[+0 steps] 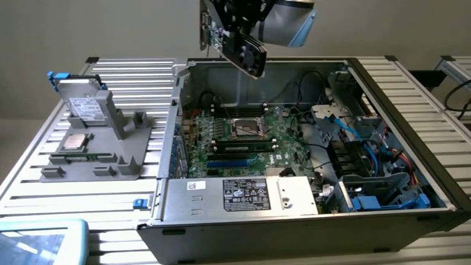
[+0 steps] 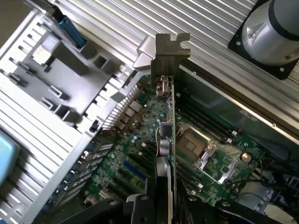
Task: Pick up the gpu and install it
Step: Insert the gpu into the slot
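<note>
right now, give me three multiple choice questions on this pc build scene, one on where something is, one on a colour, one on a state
1. Where is the gpu?
A. in the air above the open case
B. lying flat on the slatted table
C. plugged into a slot

2. What colour is the fixture that holds the drive?
A. red
B. grey
C. yellow

3. What state is the case in?
A. shut, with its side panel on
B. tipped upside down
C. open, with the motherboard exposed

Answers:
1 A: the gripper holds the card up over the case, clear of the board.
2 B: the fixture is plain grey all over.
3 C: the green board and cables show inside.
</note>
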You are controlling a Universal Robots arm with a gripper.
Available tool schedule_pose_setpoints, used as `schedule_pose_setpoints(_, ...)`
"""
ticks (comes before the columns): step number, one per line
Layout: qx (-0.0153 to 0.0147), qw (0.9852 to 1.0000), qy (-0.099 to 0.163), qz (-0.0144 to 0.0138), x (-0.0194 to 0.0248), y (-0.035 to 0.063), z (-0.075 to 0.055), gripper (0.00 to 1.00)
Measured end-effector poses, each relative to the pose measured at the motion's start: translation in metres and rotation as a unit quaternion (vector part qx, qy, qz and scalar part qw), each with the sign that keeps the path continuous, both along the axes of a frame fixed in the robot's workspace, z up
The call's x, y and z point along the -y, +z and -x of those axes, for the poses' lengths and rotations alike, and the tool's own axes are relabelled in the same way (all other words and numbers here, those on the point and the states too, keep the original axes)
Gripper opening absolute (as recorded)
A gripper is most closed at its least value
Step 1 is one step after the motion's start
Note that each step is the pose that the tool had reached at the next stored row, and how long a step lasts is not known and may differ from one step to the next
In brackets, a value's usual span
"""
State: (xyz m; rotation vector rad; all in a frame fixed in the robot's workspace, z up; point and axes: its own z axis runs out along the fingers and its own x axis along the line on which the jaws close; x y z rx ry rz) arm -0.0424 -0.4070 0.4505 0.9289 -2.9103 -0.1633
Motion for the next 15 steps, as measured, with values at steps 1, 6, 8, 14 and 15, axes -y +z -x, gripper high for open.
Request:
schedule_pose_setpoints(1, 0.0000, 1.0000, 0.010, 0.0000, 0.0000, 0.0000, 0.0000, 0.27)
schedule_pose_setpoints(6, 0.0001, 0.9985, 0.055, 0.0000, 0.0000, -0.0005, 0.0000, 0.27)
schedule_pose_setpoints(8, 0.0001, 0.9974, 0.073, 0.0000, 0.0000, -0.0007, 0.0000, 0.27)
schedule_pose_setpoints(14, 0.0001, 0.9919, 0.127, -0.0001, 0.0000, -0.0015, 0.0000, 0.27)
schedule_pose_setpoints(15, 0.0001, 0.9907, 0.136, 0.0000, 0.0000, -0.0016, 0.0000, 0.27)
